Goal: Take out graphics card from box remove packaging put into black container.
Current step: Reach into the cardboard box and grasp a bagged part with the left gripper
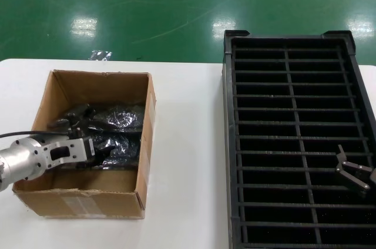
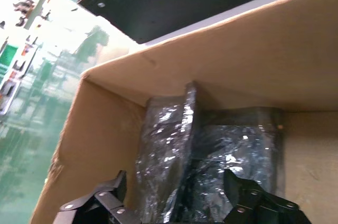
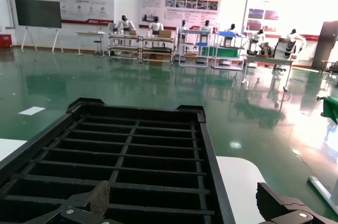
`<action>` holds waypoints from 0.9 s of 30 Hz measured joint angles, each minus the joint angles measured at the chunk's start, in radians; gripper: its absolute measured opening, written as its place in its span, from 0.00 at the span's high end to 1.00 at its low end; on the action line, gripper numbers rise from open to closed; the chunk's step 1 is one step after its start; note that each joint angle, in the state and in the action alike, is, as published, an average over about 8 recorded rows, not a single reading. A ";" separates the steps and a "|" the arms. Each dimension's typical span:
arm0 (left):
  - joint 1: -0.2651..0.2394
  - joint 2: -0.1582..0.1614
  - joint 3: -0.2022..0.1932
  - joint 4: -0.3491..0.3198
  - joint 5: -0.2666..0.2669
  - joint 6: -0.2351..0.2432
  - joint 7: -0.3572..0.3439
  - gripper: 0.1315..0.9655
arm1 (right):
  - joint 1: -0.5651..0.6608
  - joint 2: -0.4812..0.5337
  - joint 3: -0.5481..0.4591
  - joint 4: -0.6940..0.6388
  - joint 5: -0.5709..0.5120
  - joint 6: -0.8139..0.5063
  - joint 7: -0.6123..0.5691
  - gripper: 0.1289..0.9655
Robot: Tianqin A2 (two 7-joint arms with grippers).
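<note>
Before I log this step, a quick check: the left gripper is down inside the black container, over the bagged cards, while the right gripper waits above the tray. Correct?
Not quite. The left gripper is down inside the brown cardboard box, not the black container; the head view shows this. It is open over the shiny grey packaging. The right gripper does wait above the tray.

box (image 1: 94, 193): matt brown corrugated cardboard | packaging (image 2: 222, 155): glossy crinkled grey plastic | black container (image 1: 296, 114): matt black plastic | tabletop (image 1: 188, 143): smooth white | floor (image 1: 147, 8): glossy green
</note>
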 joint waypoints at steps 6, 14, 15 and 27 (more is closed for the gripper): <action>0.000 -0.010 0.023 -0.011 0.025 0.000 0.025 0.50 | 0.000 0.000 0.000 0.000 0.000 0.000 0.000 0.00; -0.004 -0.027 0.042 -0.030 0.049 -0.004 0.053 0.62 | 0.000 0.000 0.000 0.000 0.000 0.000 0.000 0.00; -0.002 -0.030 0.045 -0.036 0.052 -0.002 0.052 0.65 | 0.000 0.000 0.000 0.000 0.000 0.000 0.000 0.00; 0.013 -0.074 0.059 -0.091 0.073 0.020 0.026 0.90 | 0.000 0.000 0.000 0.000 0.000 0.000 0.000 0.00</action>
